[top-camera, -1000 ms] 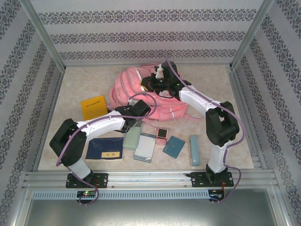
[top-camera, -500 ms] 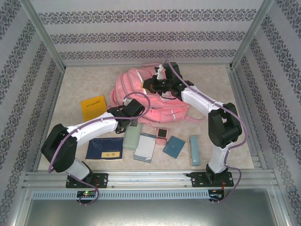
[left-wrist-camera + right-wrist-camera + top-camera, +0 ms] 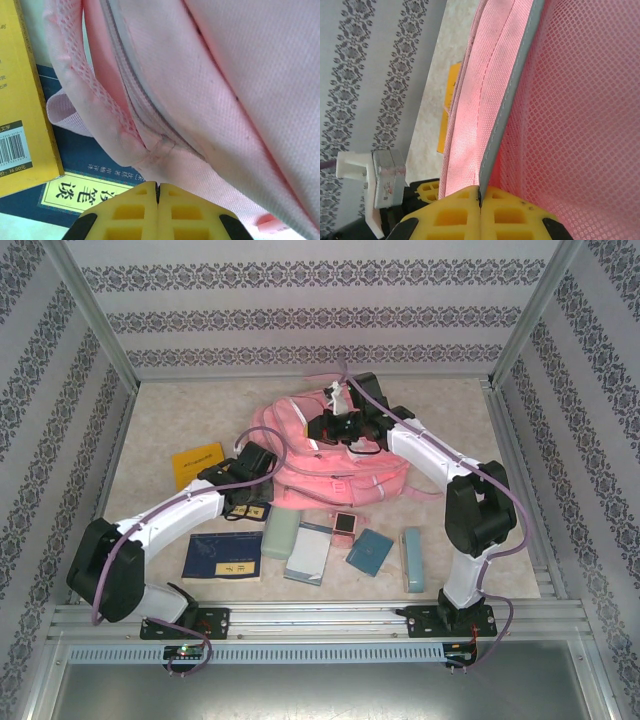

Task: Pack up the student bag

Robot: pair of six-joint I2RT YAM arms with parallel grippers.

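The student bag [image 3: 335, 465], a large pink backpack, lies in the middle of the table. My right gripper [image 3: 335, 423] is over its far top edge. In the right wrist view that gripper [image 3: 480, 190] is shut on the bag's grey-trimmed edge [image 3: 507, 105], with pink mesh lining to the right of the trim. My left gripper [image 3: 258, 472] sits at the bag's left corner. In the left wrist view it [image 3: 158, 186] is shut, tips right against the pink fabric [image 3: 210, 100] beside a zip seam, and nothing shows between the fingers.
A yellow book [image 3: 197, 462] lies left of the bag, and a dark blue book [image 3: 223, 558] lies nearer the front. Along the front lie a pale green case [image 3: 280, 533], a light notebook [image 3: 309, 551], a small pink item [image 3: 345, 527], a teal notebook [image 3: 370, 551] and a teal case [image 3: 412, 558].
My left arm has swung left and drawn back to the bag's left corner, with its jaws closing fully. The bag now lies flatter and a little further right. The right gripper kept its hold.
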